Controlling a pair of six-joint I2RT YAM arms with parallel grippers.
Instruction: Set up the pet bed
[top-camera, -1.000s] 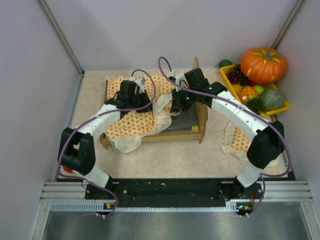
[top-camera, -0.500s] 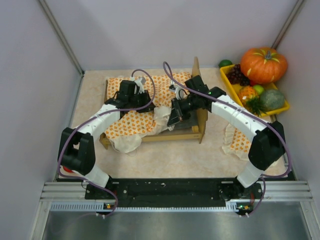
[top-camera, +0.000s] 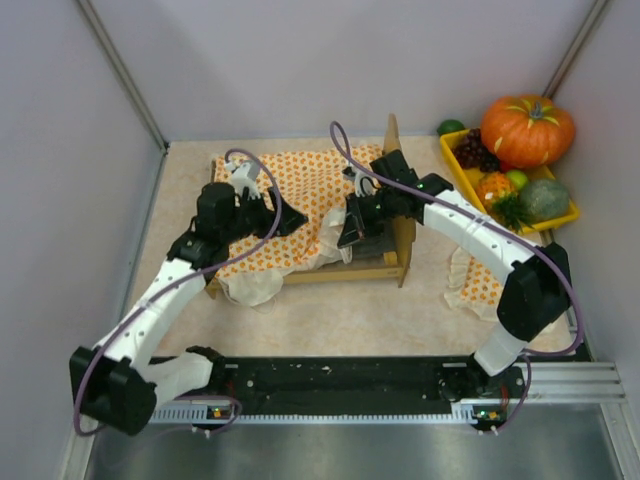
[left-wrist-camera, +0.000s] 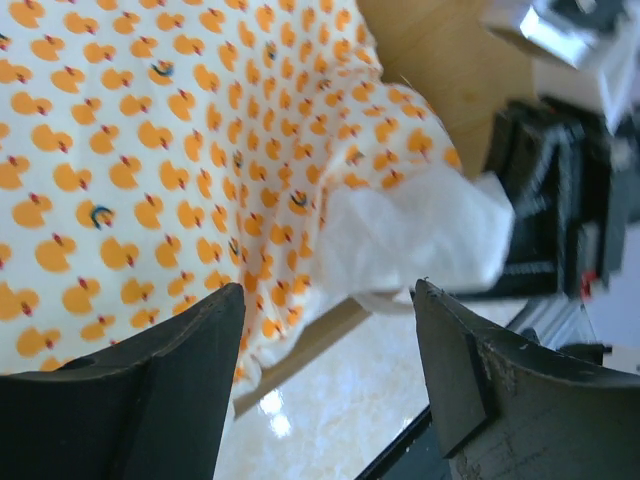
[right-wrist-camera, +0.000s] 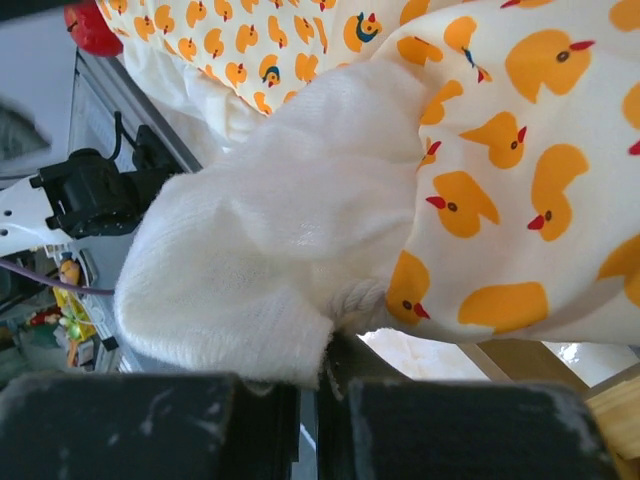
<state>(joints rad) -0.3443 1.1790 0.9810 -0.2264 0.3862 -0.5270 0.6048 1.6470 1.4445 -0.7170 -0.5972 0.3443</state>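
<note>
Pinching a fold of white ruffle between closed fingers, our right tool (right-wrist-camera: 320, 385) is clamped on the edge of the bedspread (right-wrist-camera: 500, 150). We judge it grips there so the cloth can be drawn flat toward the headboard (top-camera: 392, 150). Our left tool (left-wrist-camera: 330, 330) hangs over the other half of the cloth with its fingers apart and nothing between them. We read that as a free tool, placed to press or take the fabric while the right one pulls. Between its black fingers we see the duck print, the pale ruffle and a strip of wooden rail. The bedspread is thin, limp cotton printed with small orange ducks and edged with a thicker, fuzzy white frill. It bunches where we hold it and spills over the near left corner onto the table (top-camera: 350, 320). The pet bed (top-camera: 340, 273) sits on the far middle of the table between our two arms. It has straight light-wood rails, a rigid upright plywood headboard with a rounded top at its right end, and a patch of dark grey base showing beside the right tool. To the right, well apart from the bed, a small matching pillow (top-camera: 478, 280) lies on the table. Beyond it a yellow tray (top-camera: 562, 217) holds fruit, and a ribbed orange pumpkin (top-camera: 527, 130) stands at its far end.
</note>
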